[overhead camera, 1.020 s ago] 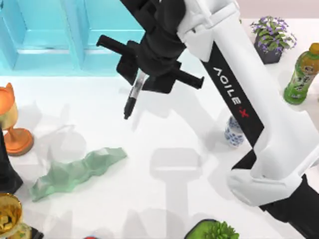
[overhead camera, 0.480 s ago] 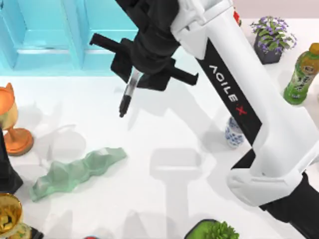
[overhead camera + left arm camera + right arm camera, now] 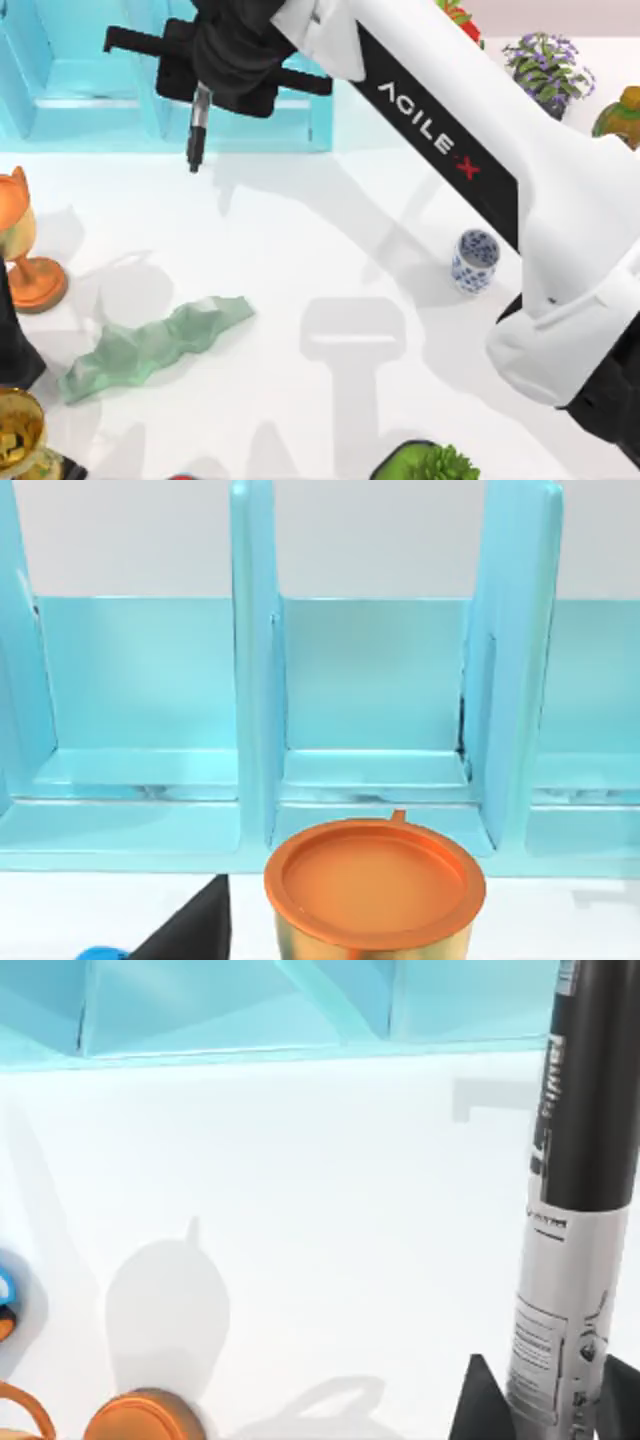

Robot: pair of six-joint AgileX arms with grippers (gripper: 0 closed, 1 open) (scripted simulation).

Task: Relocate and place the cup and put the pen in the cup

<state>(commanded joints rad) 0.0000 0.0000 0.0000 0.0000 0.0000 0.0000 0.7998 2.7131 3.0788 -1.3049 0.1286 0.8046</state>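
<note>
The pen (image 3: 196,135), black with a grey-white band, hangs tip down from my right gripper (image 3: 203,95), which is shut on its upper part. It sits high over the front edge of the blue rack (image 3: 90,80) at the table's back left. In the right wrist view the pen (image 3: 570,1160) runs up from between the black fingertips (image 3: 478,1400) above bare white table. The cup (image 3: 473,260), white with blue flowers, stands upright at the right of the table, far from the pen. My left arm (image 3: 10,340) is parked at the left edge.
An orange goblet (image 3: 25,250) and a gold goblet (image 3: 18,430) stand at the left, the orange goblet (image 3: 375,880) close under the left wrist. A pale green crumpled object (image 3: 150,345) lies front left. A purple plant (image 3: 548,75), a green bottle (image 3: 620,110) and a leafy pot (image 3: 430,465) stand right.
My right gripper has carried the pen toward the back left, from over the table's middle to the rack's front edge. The arm has cleared the cup. The left arm is still.
</note>
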